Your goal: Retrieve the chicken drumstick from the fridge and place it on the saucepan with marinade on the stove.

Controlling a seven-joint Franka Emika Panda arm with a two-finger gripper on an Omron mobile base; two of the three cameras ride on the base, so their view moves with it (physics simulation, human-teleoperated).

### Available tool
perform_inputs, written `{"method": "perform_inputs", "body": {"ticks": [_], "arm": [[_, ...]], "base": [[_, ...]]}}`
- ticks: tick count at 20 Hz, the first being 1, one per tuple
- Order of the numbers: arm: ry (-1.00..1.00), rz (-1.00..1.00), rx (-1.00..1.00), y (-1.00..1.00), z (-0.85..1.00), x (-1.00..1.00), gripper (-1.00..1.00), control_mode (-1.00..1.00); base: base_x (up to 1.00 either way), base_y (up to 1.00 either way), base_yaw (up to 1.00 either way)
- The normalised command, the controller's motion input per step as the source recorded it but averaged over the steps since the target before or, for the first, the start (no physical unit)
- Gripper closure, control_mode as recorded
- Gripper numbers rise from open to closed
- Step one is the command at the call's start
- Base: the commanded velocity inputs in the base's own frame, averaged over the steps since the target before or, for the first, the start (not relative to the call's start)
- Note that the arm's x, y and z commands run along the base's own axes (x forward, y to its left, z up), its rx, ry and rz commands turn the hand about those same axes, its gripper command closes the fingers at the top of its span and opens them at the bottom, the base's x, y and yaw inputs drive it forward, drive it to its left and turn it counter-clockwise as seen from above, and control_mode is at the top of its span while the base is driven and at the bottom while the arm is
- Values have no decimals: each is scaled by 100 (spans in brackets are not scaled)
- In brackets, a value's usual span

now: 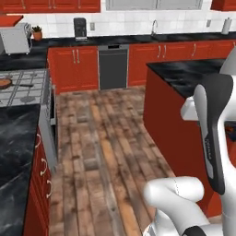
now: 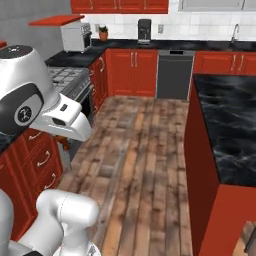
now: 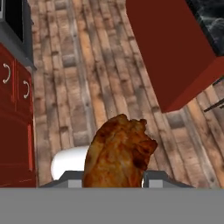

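You are looking at the gripper (image 3: pixel 113 183) clenching the chicken drumstick (image 3: pixel 118 153) above the wooden floor (image 3: pixel 87 87), well apart from the stove (image 1: pixel 23 87) where the saucepan (image 1: pixel 5 83) is sitting

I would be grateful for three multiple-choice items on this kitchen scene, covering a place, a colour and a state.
1. Where does the saucepan sit?
A. on the stove
B. on the floor
C. on the island

2. What colour are the lower cabinets?
A. white
B. red
C. green

3. What is the hand doing?
A. hanging open
B. gripping a plate
C. shut on the chicken drumstick

Answers: 1 A, the pan rests on the grates; 2 B, red doors line the walls; 3 C, the hand view shows the meat between the finger tips.
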Motion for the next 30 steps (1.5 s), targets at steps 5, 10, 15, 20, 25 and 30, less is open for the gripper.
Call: {"method": "perform_inputs", "body": {"ticks": [5, 10, 15, 20, 25, 30], "arm": [[0, 0, 0, 0, 0, 0, 100, 100], [0, 0, 0, 0, 0, 0, 100, 100], [0, 0, 0, 0, 0, 0, 100, 100], [0, 0, 0, 0, 0, 0, 100, 100], [0, 0, 0, 0, 0, 0, 100, 100], [0, 0, 0, 0, 0, 0, 100, 100]], "base": [[100, 0, -11], [100, 4, -10], [100, 0, 0], [100, 0, 0], [100, 2, 0], [100, 2, 3]]}}
